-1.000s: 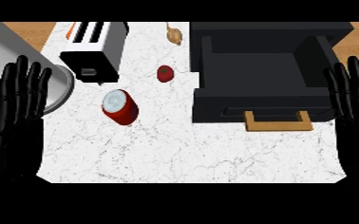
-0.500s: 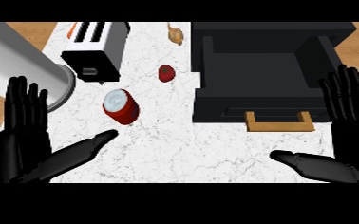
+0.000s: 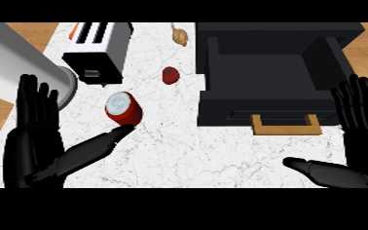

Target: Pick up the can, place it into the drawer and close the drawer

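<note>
1. The can (image 3: 123, 108) stands upright on the white counter (image 3: 201, 156), its pale top facing up, between the toaster (image 3: 99, 51) and the left hand (image 3: 36, 141).
2. The left hand is spread wide, fingers straight and pointing up; its thumb tip reaches the can's lower edge, though contact cannot be judged.
3. The right hand (image 3: 351, 126) is also wide open at the right edge, thumb stretched toward the left, holding nothing.
4. The black drawer (image 3: 269, 73) stands pulled open, its wooden handle (image 3: 285, 125) toward the robot.
5. A tomato (image 3: 170, 75) sits between toaster and drawer.
6. A tall grey cylinder (image 3: 32, 73) stands at the left edge.
</note>
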### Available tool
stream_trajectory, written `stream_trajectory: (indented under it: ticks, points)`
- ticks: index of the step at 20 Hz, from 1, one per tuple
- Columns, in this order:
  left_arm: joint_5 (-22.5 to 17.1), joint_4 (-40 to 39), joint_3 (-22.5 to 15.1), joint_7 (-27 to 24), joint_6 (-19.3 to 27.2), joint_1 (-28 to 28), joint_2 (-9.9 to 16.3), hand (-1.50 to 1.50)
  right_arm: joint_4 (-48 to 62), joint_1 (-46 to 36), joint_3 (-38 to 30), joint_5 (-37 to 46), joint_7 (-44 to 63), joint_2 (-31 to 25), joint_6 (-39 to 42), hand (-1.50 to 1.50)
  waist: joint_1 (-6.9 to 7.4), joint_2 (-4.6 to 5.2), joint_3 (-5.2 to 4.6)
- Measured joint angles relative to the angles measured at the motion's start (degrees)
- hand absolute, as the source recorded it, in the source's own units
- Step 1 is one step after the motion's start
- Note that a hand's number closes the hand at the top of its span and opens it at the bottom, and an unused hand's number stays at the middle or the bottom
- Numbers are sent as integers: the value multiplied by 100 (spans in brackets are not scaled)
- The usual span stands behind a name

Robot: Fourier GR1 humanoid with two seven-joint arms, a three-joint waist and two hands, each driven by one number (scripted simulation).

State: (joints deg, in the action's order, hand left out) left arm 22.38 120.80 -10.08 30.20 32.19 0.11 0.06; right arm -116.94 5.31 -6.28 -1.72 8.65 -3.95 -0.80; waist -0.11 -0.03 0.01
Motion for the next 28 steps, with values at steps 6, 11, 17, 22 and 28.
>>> stream_trajectory:
  ticks: [6, 11, 17, 22, 28]
  points:
    - [-415, -647, 99, -430, 77, -39, 9, -150, -58, 21, -86, -17, -21, -7, 40, -150, -2, 3, 0]
    - [-717, -1443, 32, -913, 388, -171, -1, -150, -256, 176, -128, -91, 17, 21, 94, -150, -12, 3, -1]
    - [-1121, -2325, -113, -1638, 829, -267, -4, -150, -362, 220, -374, -295, 81, -115, 272, -150, -13, 4, -2]
    - [-1698, -3110, -83, -2486, 971, -177, 12, -150, -576, 521, -500, -402, 16, -108, 422, -150, -20, 3, -3]
    - [-2262, -3823, -47, -3256, 1255, -243, -1, -150, -974, 486, -602, -478, 429, -123, 398, -150, -15, 2, -4]
